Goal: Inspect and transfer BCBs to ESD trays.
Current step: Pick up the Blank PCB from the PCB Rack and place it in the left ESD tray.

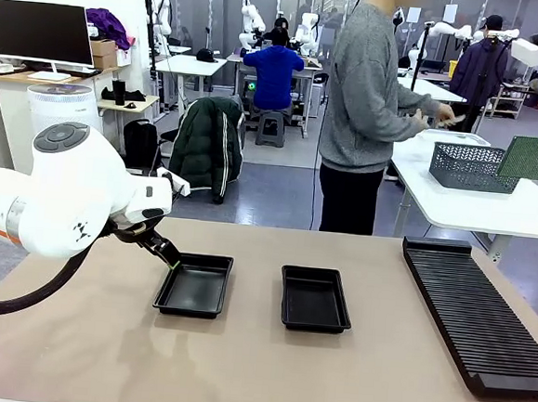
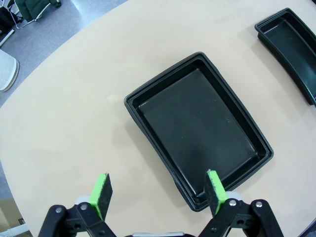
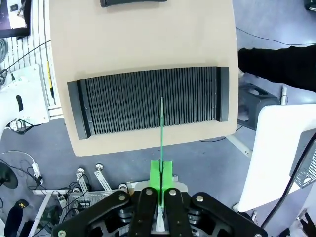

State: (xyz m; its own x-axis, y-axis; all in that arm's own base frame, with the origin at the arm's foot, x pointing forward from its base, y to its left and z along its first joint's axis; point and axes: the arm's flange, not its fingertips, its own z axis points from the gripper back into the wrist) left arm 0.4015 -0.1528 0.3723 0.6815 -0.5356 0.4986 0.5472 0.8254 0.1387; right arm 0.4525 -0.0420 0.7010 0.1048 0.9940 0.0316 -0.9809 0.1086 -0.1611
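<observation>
You have no text, label, brand or number you can read here. The ESD tray just ahead of the left hand is plain black, and the BCB pinched in the right hand faces you edge-on.

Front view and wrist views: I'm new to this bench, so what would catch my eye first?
The right hand grips a thin green board edge-on, high above the slotted black rack. The left hand hangs open over one corner of an empty black tray, beside a second empty tray.

Grey floor, white desks behind.
</observation>
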